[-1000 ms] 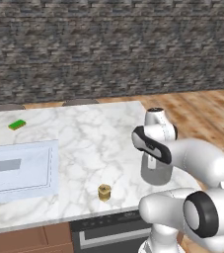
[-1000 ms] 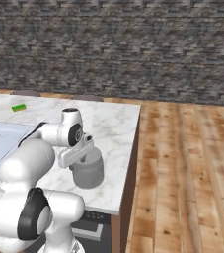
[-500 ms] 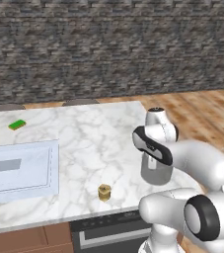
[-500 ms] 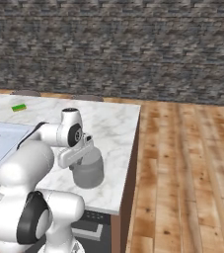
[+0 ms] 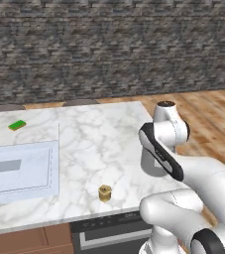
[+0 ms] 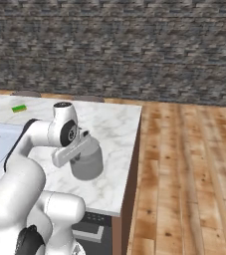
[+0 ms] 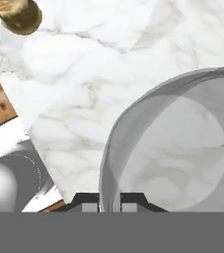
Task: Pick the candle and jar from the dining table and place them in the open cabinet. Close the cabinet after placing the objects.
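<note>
L to R: candle [image 5: 104, 192] sits untouched on the table [image 5: 99, 144] nr the front edge, apart from the jar [image 6: 87, 158] by the right edge. I've got the jaws [image 7: 109, 203] pinched on the jar's rim, jar just lifted off the table. So nothing placed; both items + cabinet close are left to do.

Even, bright rendered light, faint soft shadows — sharp, no glare

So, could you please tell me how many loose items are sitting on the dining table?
2: the candle near the front edge, a green sponge far left. The arm may hide others.
</note>
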Robot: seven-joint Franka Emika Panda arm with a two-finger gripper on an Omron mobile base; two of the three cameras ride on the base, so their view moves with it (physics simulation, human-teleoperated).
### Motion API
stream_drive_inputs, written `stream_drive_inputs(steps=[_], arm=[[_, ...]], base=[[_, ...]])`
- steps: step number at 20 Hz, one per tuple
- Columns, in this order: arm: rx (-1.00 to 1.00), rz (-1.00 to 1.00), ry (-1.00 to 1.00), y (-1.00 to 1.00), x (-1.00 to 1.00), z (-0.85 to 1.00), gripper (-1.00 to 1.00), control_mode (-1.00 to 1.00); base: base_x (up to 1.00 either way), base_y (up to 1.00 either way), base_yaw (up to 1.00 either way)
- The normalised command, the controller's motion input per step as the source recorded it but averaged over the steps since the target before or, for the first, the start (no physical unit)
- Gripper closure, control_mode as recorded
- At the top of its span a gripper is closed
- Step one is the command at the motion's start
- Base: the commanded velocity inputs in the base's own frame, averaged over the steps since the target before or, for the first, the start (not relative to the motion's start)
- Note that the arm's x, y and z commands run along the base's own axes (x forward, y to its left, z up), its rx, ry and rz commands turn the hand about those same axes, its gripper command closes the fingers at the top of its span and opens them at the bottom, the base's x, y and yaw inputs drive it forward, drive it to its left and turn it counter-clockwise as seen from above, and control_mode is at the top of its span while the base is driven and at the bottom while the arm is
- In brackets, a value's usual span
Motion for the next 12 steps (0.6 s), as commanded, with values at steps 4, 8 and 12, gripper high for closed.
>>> stream_drive_inputs(steps=[4,8,12], arm=[[0.00,0.00,-0.13,-0.16,-0.30,0.80,1.00,-1.00],[0.00,0.00,-0.09,-0.29,-0.15,0.87,1.00,-1.00],[0.02,0.00,-0.07,-0.47,-0.02,0.99,1.00,-1.00]], base=[[0.00,0.00,0.00],[0.00,0.00,0.00],[0.00,0.00,0.00]])
